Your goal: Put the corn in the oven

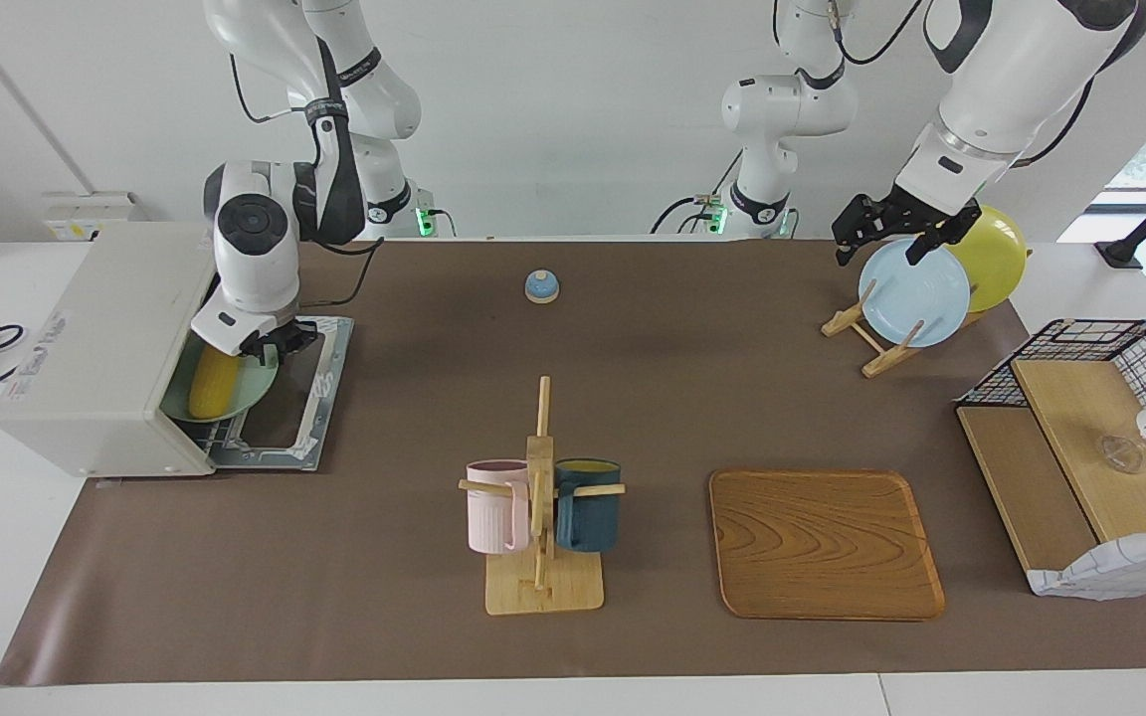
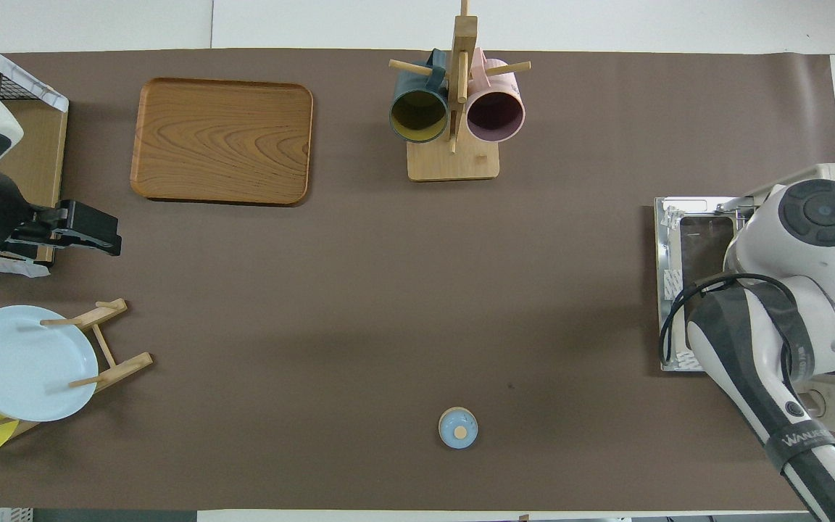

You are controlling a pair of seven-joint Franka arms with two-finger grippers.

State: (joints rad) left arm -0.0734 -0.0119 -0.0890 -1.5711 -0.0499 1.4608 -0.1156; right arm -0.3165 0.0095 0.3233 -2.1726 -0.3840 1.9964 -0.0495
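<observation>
Oven (image 1: pixel 105 348): off-white, at the right arm's end of the table, door (image 1: pixel 289 398) dropped open.
Corn (image 1: pixel 213 383): yellow cob on a pale green plate (image 1: pixel 260 383), just inside the oven mouth.
Right gripper (image 1: pixel 275 346): at the plate's edge, over the open door.
Left gripper (image 1: pixel 886 229): waits, fingers spread, above the table near a light blue plate (image 1: pixel 916 293) racked beside a yellow plate (image 1: pixel 996 254).
Mug tree (image 1: pixel 540 497): pink mug (image 1: pixel 495 517), dark blue mug (image 1: pixel 588 517).
Wooden tray (image 1: pixel 825 544).

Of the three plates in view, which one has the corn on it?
The pale green plate lying flat in the oven mouth carries the corn; the light blue plate and yellow plate stand upright, bare.
</observation>
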